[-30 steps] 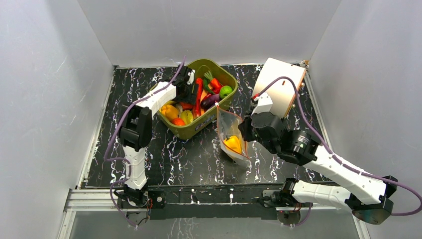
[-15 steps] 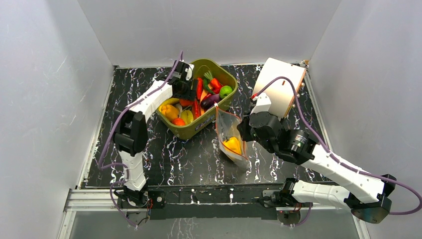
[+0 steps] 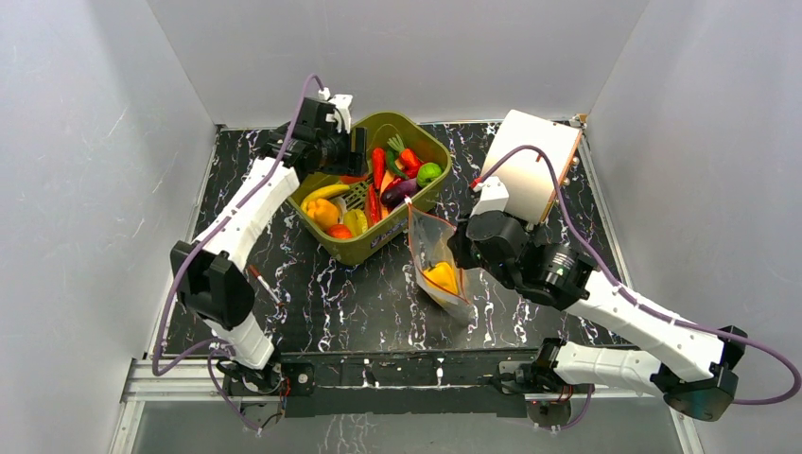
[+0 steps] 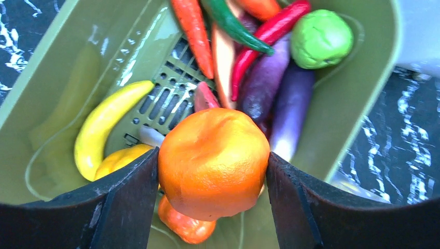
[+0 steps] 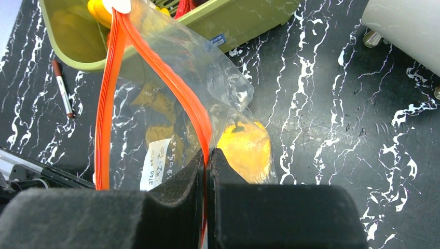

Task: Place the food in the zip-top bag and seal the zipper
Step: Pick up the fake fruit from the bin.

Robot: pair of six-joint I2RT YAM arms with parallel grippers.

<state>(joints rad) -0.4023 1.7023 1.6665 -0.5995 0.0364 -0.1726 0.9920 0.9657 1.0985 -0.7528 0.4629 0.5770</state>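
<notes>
My left gripper is shut on the orange ball and holds it above the olive-green tub. Below it lie a yellow banana-shaped piece, red chillies, a carrot, purple pieces and a green ball. In the top view the left gripper hangs over the tub's far left part. My right gripper is shut on the red-orange zipper of the clear zip-top bag and holds its mouth open and up. A yellow pepper lies inside the bag.
The tub stands at the back middle of the black marbled table. A white board leans at the back right. A red-and-white pen lies on the table left of the bag. Grey walls close in on three sides.
My left arm has risen and swung back over the tub with the orange ball. The right gripper and the bag have barely shifted.
</notes>
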